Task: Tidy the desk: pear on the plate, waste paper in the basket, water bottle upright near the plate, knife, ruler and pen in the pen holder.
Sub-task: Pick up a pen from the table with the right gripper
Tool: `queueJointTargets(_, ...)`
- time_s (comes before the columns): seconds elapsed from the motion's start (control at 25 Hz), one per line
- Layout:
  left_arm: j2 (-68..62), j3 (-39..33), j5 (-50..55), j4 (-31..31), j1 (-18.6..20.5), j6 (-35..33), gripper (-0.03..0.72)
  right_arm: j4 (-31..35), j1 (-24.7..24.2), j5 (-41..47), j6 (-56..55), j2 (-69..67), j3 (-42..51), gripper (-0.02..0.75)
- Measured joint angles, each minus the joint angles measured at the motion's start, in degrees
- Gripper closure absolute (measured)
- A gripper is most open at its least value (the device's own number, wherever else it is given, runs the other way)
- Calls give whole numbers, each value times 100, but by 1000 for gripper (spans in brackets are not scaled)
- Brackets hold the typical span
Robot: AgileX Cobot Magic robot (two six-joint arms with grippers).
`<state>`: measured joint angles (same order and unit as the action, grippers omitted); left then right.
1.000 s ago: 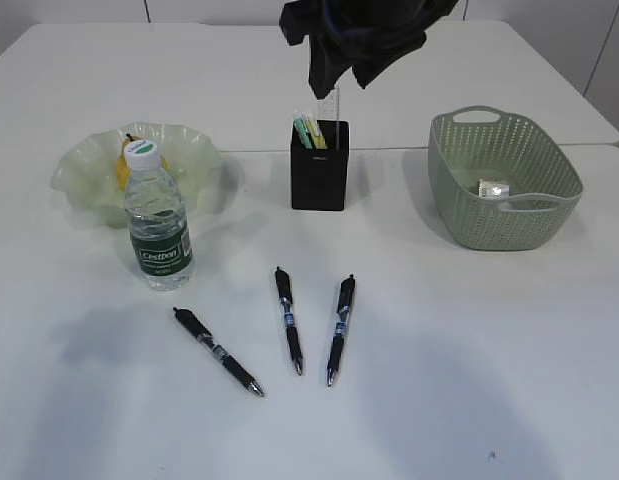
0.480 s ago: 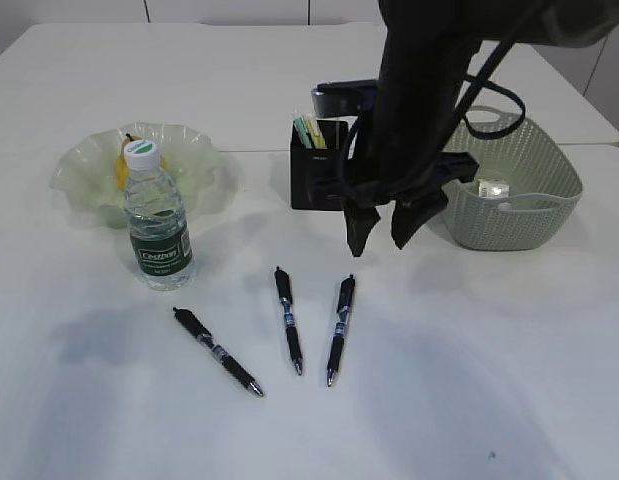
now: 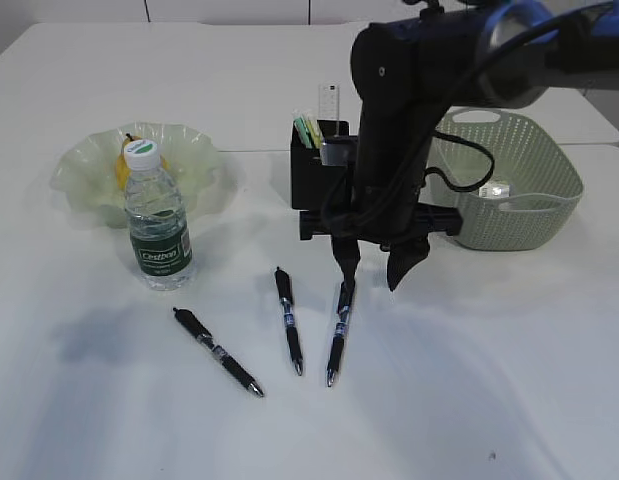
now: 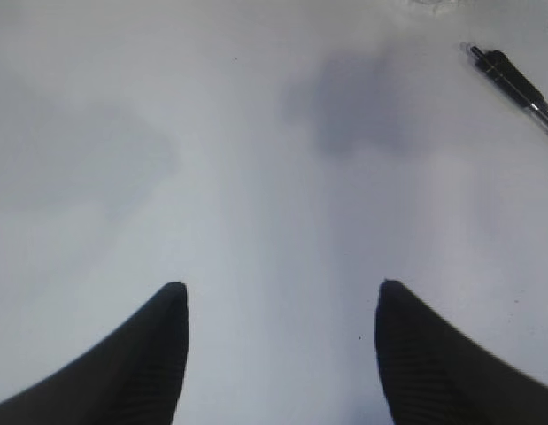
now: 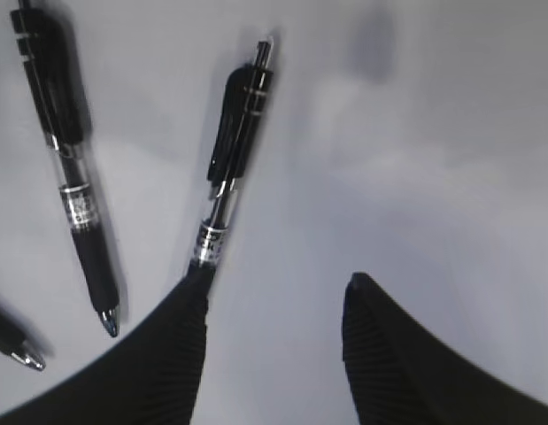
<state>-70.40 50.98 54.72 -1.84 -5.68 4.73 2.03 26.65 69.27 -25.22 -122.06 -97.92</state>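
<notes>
Overhead, right end effector [image 3: 374, 271] open above rightmost pen [image 5: 231, 159], left end effector [image 4: 278, 305] open, visible only by wrist camera

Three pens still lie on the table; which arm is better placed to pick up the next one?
The right. Its open gripper hangs just above the rightmost pen, one of its fingers at the pen's barrel. The left gripper sees mostly bare table, with a pen only at the view's edge.
</notes>
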Motion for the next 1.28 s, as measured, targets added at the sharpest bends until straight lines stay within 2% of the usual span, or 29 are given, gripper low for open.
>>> queueJointTargets(0.68,0,0,-154,0,0,0,223,31,0,-477,-1391,-671,-348,361)
queueJointTargets(1.28,0,0,-208,0,0,0,223,31,0,-831,-1859,-903,-441,361)
